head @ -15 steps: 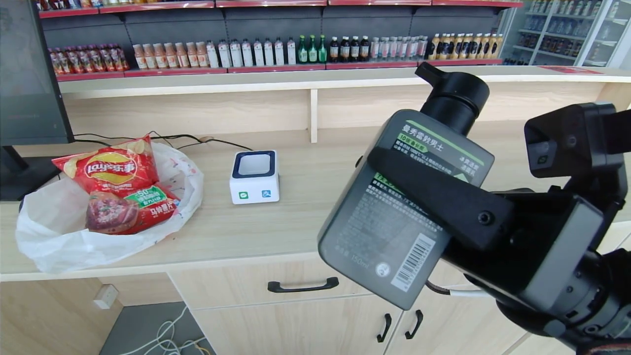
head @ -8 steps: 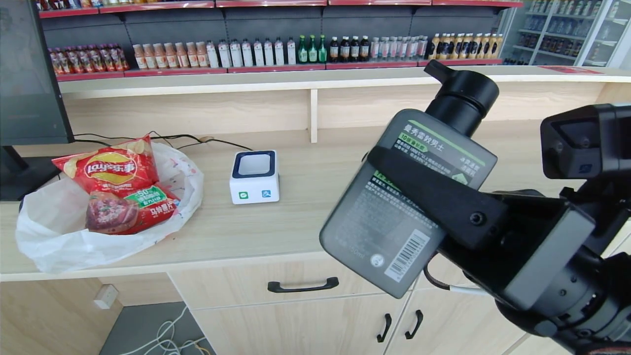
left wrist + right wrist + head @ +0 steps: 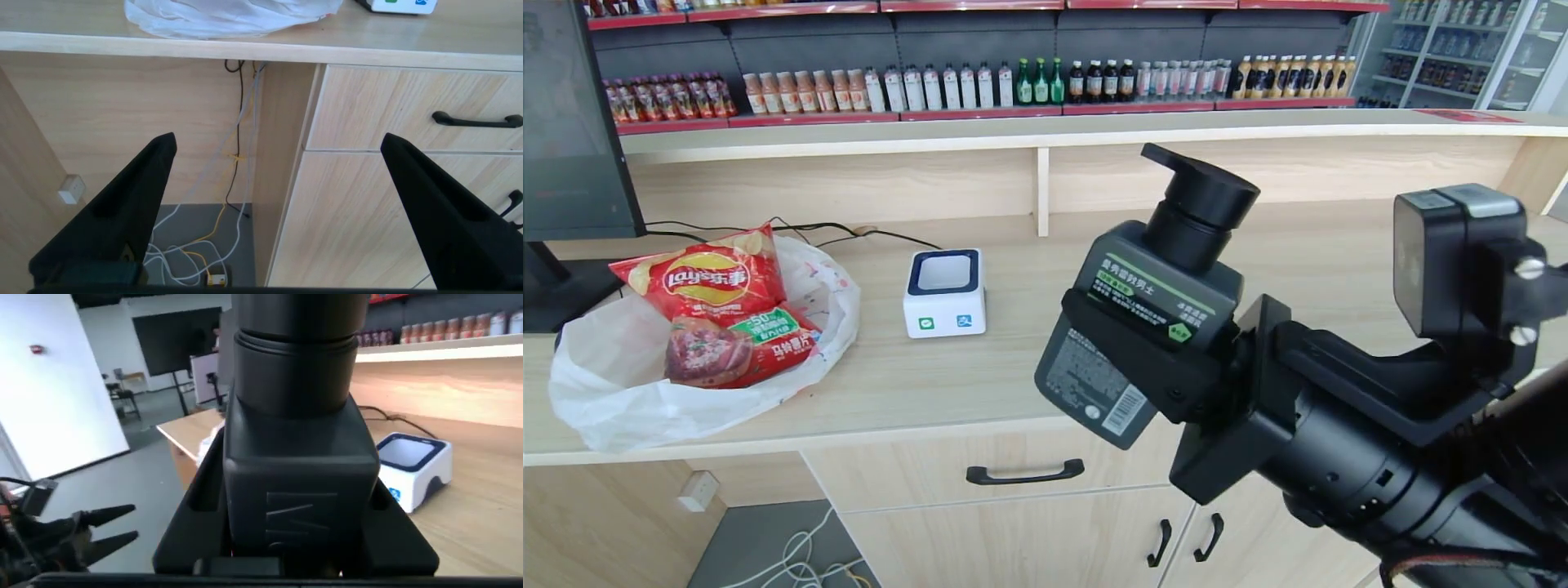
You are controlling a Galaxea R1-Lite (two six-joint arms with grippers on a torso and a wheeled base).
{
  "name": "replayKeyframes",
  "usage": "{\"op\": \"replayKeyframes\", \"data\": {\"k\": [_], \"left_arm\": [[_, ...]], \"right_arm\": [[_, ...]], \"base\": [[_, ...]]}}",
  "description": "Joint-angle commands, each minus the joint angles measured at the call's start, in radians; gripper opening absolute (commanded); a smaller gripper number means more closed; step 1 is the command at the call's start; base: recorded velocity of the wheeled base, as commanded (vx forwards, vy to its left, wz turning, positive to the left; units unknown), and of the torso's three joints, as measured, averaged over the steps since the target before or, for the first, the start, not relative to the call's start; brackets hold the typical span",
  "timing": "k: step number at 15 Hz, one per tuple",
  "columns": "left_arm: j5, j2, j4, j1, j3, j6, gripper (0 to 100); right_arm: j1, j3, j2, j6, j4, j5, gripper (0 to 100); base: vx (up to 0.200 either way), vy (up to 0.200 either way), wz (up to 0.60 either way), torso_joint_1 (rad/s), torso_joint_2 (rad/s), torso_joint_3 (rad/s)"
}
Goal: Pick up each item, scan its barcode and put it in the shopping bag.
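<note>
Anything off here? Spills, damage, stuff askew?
Nothing stands out. The pump bottle is clamped, tilted, in the right gripper; the scanner stands upright on the counter; the chip bags lie in the shopping bag.

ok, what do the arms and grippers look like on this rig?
All matte black. Right gripper: a broad flat finger with a screw head near the base, on a round ribbed wrist, with a boxy camera block bracketed on by two silver screws. Left gripper: two plain fingers tapering to points.
</note>
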Motion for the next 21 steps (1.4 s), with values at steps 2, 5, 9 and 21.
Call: {"op": "replayKeyframes", "data": {"k": [2, 5, 9, 21], "left_arm": [[0.000, 0.000, 0.000, 0.000, 0.000, -0.001, 100], [0.000, 0.000, 0.000, 0.000, 0.000, -0.001, 100], [-0.002, 0.000, 0.001, 0.000, 0.000, 0.002, 100], [-0.002, 0.000, 0.001, 0.000, 0.000, 0.001, 100]], "right_arm": [[-0.044, -0.015, -0.003, -0.185, -0.005, -0.278, 0], [-0.047, 0.039, -0.018, -0.220, -0.095, -0.469, 0], [-0.079, 0.039, -0.031, -0.191, -0.097, -0.473, 0], [-0.306, 0.080, -0.049, -0.120, -0.121, -0.472, 0]], "base": [[0.000, 0.000, 0.00, 0.000, 0.00, 0.000], [0.000, 0.000, 0.00, 0.000, 0.00, 0.000], [0.000, 0.000, 0.00, 0.000, 0.00, 0.000], [-0.050, 0.033, 0.00, 0.001, 0.00, 0.001]]}}
